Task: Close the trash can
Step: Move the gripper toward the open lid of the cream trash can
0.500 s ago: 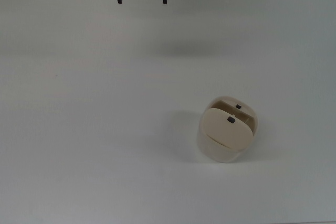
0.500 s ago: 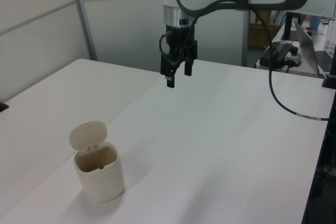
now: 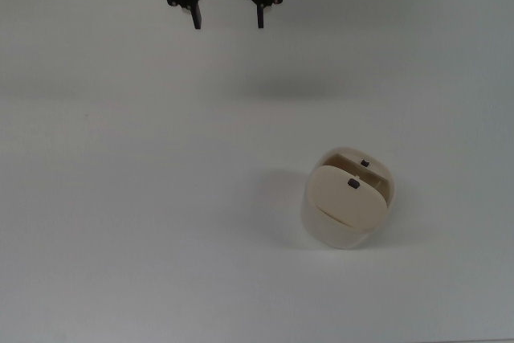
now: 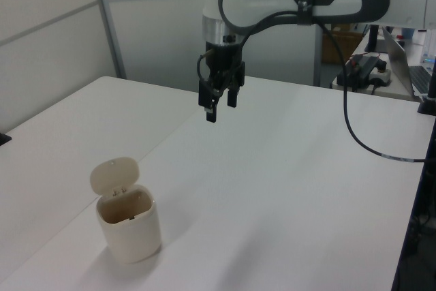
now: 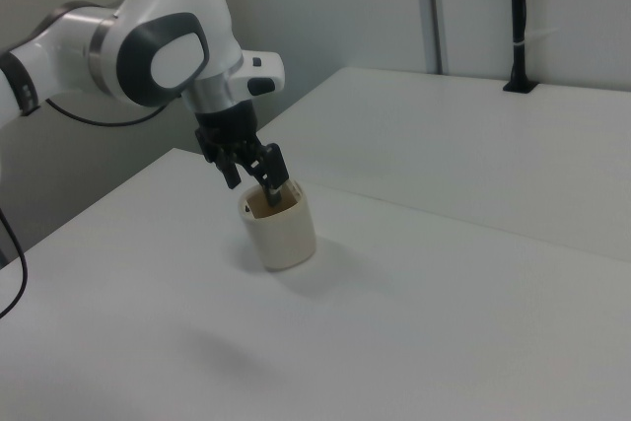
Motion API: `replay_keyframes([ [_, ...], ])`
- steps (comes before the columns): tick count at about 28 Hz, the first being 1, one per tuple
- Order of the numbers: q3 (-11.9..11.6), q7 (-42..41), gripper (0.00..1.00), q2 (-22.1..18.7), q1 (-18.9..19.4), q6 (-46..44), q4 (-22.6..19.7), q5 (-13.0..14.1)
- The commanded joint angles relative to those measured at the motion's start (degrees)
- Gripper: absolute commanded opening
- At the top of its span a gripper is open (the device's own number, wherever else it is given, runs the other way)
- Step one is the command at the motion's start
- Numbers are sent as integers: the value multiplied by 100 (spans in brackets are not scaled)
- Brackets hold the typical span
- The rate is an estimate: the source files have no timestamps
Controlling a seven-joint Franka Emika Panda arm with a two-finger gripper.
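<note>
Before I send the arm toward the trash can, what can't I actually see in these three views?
- Right view: the gripper overlaps the trash can, hiding the raised lid; the depth gap between them is not shown there.
- Top view: the lid covers most of the opening; the arm above the gripper is cut off by the top edge.
- Left view: the back of the lid is hidden.

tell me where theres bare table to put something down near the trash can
The white table is bare on every side of the open trash can, widest toward the top view's left. Between it and the gripper, hanging open at the top edge, nothing lies. Nowhere is crowded.
</note>
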Motion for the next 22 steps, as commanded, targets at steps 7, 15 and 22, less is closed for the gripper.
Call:
replay_keyframes([
  [7, 299, 1187, 5, 507, 24, 997, 12, -111],
  [15, 502, 2005, 0, 850, 24, 1868, 29, -181],
  [22, 554, 2866, 0, 1201, 33, 2166, 582, -260],
])
